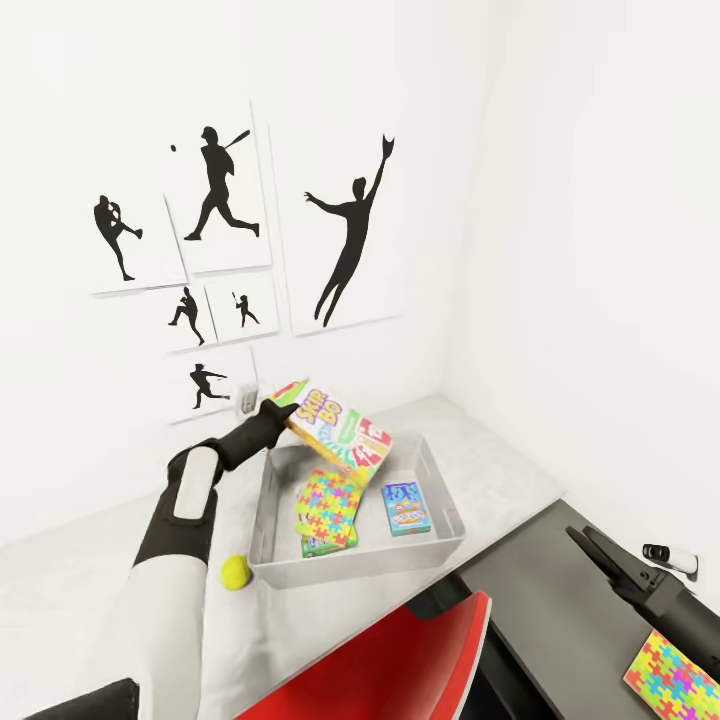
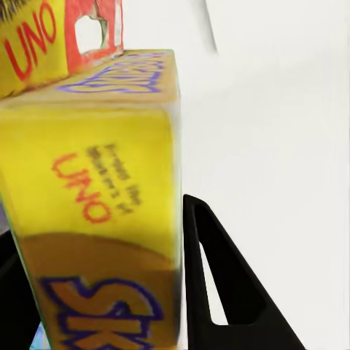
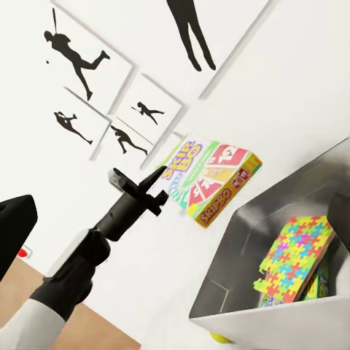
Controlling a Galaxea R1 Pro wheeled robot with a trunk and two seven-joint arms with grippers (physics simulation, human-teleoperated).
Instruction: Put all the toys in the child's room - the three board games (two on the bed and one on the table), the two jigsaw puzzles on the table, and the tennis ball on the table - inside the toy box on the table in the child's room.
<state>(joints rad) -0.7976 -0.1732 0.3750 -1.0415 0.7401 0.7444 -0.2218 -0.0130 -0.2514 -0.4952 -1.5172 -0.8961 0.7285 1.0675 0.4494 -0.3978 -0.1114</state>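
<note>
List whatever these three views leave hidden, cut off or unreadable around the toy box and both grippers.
- Box under the jigsaw puzzle in the toy box: head view, mostly covered by the puzzle, print unreadable.
- Right gripper: head view, fingers seen edge-on, open or shut unclear.
- Mosaic box: head view, cut off by the picture's corner.
- Skip-Bo box: left wrist view, too close, cropped by the frame.

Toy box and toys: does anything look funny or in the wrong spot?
Yes. The tennis ball sits on the table outside the toy box. A jigsaw puzzle lies apart on the dark cabinet. The Skip-Bo box hangs tilted above the toy box in the left gripper.
</note>
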